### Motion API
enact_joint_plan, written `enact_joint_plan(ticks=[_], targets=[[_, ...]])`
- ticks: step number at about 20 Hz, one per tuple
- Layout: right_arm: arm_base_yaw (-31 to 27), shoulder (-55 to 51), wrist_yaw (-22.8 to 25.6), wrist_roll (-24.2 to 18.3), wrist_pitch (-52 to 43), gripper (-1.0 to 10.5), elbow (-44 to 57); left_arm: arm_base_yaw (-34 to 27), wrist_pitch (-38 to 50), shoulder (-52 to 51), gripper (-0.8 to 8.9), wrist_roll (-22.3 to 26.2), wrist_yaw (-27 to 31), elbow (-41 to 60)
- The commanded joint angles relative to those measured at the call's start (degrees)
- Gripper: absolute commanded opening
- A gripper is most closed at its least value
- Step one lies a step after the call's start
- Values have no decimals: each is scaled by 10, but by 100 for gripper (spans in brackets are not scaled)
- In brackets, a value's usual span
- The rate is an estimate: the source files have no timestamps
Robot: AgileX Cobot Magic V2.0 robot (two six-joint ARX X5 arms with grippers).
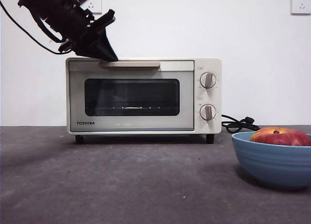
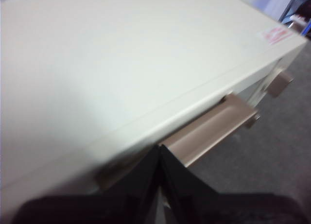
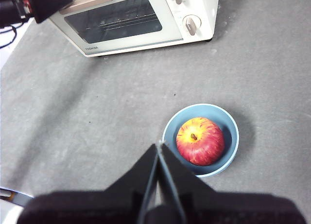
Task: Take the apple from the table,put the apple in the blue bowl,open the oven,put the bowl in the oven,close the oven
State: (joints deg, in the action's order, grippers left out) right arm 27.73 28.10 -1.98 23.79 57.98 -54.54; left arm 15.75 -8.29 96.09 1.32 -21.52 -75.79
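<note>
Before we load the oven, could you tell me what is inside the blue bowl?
The blue bowl holds one red apple, stem up, resting toward one side. The bowl's floor beneath the apple is covered, so anything under it cannot be seen.

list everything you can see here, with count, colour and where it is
oven: one, cream-white with a dark glass window, standing at the back of the table, door shut
oven handle: one, beige bar, along the top of the door
knobs: two, round, one above the other beside the door
cord: one, black, lying on the table beside the oven's knob end
blue bowl: one, medium blue, on the table in front of the oven, toward its knob end
apple: one, red with yellow streaks, inside the bowl
table: one, dark grey, matte
wall sockets: two, white, high on the wall behind
left gripper: one, black, jaws shut, at the handle's end
right gripper: one, black, jaws shut, above the table near the bowl
</note>
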Motion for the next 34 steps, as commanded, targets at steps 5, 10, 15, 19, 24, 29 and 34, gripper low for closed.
enact_joint_plan(ticks=[5,10,15,19,24,29,34], targets=[[1,-3,-16,8,-5,-9,5,5,-79,29,-6,16,10,-2],[1,-3,-28,18,-5,-8,5,18,-132,29,-6,37,34,-2],[1,-3,-28,18,-4,-8,5,45,-148,28,-6,44,85,11],[1,-3,-32,18,-5,-8,5,61,-83,1,-6,23,110,96],[1,-3,-31,18,-5,-8,5,62,-6,-44,-6,-24,119,214],[1,-3,-31,18,-4,-8,5,83,56,-49,-6,-64,140,273],[1,-3,-31,18,-5,-8,5,90,67,-49,-6,-72,155,281]])
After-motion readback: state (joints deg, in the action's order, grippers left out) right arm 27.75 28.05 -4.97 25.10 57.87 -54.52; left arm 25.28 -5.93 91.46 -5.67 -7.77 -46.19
